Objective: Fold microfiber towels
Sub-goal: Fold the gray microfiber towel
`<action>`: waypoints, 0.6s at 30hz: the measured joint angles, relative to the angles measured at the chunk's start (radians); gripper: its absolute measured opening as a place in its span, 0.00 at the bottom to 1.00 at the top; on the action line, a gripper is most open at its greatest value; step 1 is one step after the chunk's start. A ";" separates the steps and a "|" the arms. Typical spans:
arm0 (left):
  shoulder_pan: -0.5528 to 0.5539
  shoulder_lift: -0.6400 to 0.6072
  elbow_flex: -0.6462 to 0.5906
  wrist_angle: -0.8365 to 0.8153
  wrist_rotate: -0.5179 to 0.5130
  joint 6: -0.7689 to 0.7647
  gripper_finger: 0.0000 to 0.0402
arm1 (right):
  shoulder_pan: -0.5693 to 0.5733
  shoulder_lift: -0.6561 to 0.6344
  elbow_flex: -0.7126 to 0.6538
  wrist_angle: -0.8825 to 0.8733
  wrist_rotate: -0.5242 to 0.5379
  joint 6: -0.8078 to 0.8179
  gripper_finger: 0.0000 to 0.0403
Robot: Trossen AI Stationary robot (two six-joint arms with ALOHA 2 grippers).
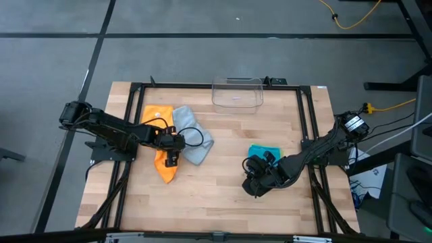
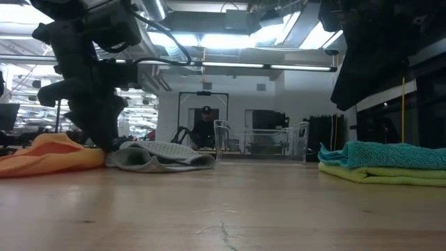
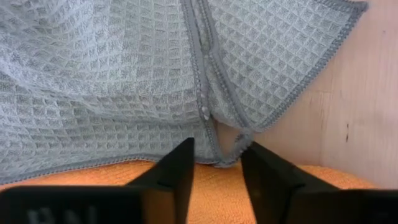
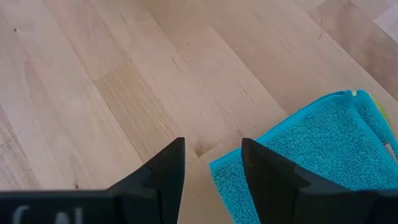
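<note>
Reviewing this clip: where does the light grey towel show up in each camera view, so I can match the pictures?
High view: the grey towel lies left of centre, beside the orange towel.
Low view: crumpled at left, just right of the orange towel.
Left wrist view: fills the upper picture, ahead of the left gripper.
Right wrist view: not in it.
Shared landmark: the orange towel.

A light grey towel point(image 3: 124, 68) of waffle-weave cloth with a stitched hem lies against a smooth, matt orange cloth point(image 3: 205, 186) on a pale wood worktop point(image 4: 93, 81), its grain and plank seams showing under a faint sheen. The teal towel point(image 4: 311, 149) has a fuzzy, looped pile, with a lime green one point(image 2: 362, 176) folded under it. Behind stands a clear, glossy plastic bin point(image 1: 237, 94). The black frame point(image 1: 223, 86) looks like matt metal.
</note>
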 joint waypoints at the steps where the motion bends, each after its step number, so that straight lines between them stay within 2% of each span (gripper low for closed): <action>1: 0.000 0.000 0.000 0.000 0.000 0.000 0.25 | 0.000 0.000 0.000 0.000 0.003 0.000 0.40; 6: 0.000 0.000 0.000 0.000 0.002 -0.005 0.03 | 0.000 0.000 0.000 0.006 0.012 0.000 0.40; 13: 0.000 -0.002 0.017 -0.006 -0.016 -0.053 0.00 | -0.001 0.000 0.000 0.019 0.025 0.000 0.40; 18: -0.037 -0.003 0.138 -0.033 -0.020 -0.078 0.00 | -0.014 -0.001 0.000 0.047 0.034 0.000 0.40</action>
